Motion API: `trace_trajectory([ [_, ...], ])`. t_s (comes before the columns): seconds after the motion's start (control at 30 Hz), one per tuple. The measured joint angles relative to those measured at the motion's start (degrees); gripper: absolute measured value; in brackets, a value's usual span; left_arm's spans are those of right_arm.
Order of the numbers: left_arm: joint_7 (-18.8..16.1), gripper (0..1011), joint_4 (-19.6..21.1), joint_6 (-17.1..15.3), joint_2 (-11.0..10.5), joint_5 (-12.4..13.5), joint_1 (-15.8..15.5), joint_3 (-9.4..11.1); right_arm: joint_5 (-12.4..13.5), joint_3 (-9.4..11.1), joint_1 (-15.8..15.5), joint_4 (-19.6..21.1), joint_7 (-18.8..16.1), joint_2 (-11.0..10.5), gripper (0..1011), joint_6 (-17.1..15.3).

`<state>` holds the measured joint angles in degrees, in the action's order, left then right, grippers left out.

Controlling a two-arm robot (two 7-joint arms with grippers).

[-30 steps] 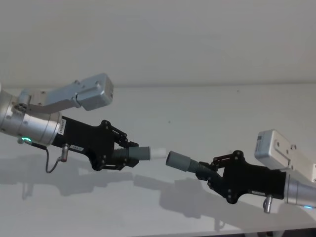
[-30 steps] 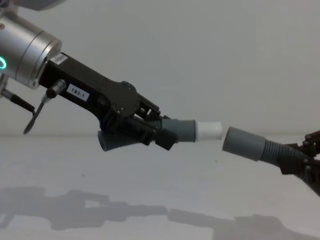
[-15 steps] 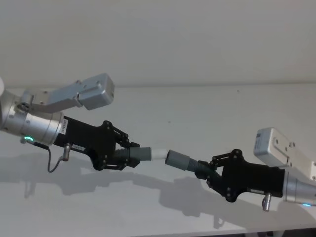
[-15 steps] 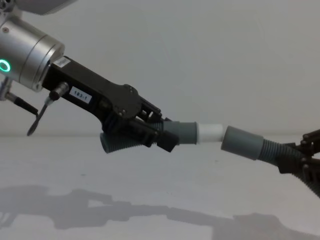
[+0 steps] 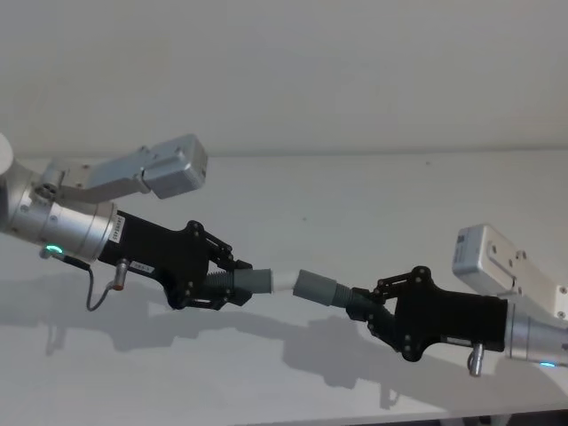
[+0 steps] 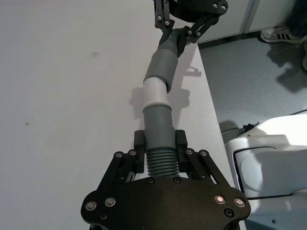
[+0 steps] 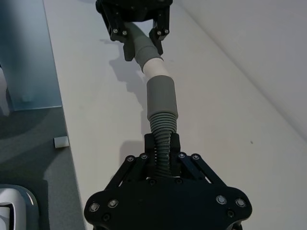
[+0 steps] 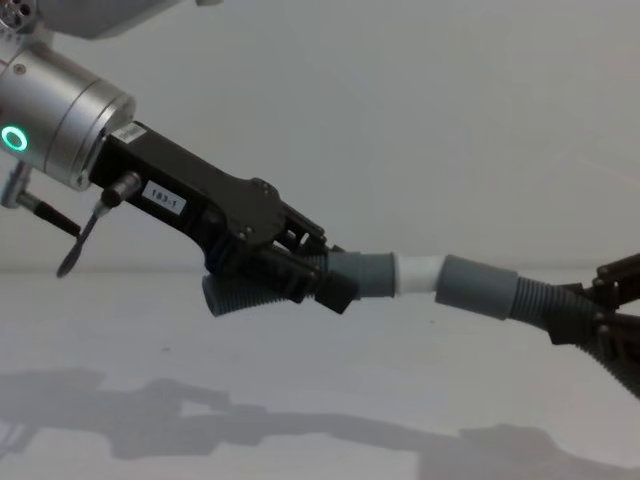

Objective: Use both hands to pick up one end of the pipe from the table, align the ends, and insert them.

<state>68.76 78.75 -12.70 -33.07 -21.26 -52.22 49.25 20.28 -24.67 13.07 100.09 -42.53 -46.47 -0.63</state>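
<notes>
Head view: left pincer [image 5: 232, 286] comes in from the left, held above the white worktop [image 5: 373, 195], and pinches the rear of the smooth cuff of 1 grey pipe piece [image 5: 253, 282]. Its white tip [image 5: 281, 283] points toward the right. Right pincer [image 5: 362, 308] comes in from the lower right and pinches the ribbed part of the 2nd pipe piece [image 5: 330, 294]. The wide grey cuff [image 5: 314, 288] meets the white tip; tip mouth sits at or just inside the cuff. Both pieces are lifted off the worktop, with shadows below them.

Left wrist view: left pincer [image 6: 159, 154] has both fingers [image 6: 139, 143] pressed on the rear of the smooth grey cuff, 1 on each side. Grey cuff, then white tip [image 6: 155, 92], then the wide cuff [image 6: 161, 68] follow in a slightly bent line. The tip enters the wide cuff. Right pincer [image 6: 184, 34] grips the far piece beyond.

Right wrist view: right pincer [image 7: 161, 143] clamps the ribbed hose. Wide cuff [image 7: 162, 97] runs forward onto the white tip [image 7: 154, 67]. Left pincer [image 7: 142, 39] holds the other piece at the far end.

Chest view: left pincer [image 8: 318, 276] bears a "183-1" label [image 8: 164, 198] and a green ring light [image 8: 13, 138] on its silver wrist. White tip [image 8: 418, 273] is partly visible between the 2 grey cuffs. Wide cuff [image 8: 475, 287] slopes down toward the right pincer [image 8: 572, 321] at the right edge.
</notes>
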Motion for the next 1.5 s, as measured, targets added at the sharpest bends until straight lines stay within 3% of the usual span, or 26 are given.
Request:
trace_trajectory([
  [0.6,1.5,336,-0.7,0.4,-0.2,-0.6,-1.0,1.3,0.9,-1.2,1.3,0.2,-0.9,-0.2,144,0.0],
  [1.5,0.2,336,1.3,0.1,-1.1,-1.4,-0.9,2.0,1.4,-4.0,4.4,0.6,-6.1,-1.8,133,0.7],
])
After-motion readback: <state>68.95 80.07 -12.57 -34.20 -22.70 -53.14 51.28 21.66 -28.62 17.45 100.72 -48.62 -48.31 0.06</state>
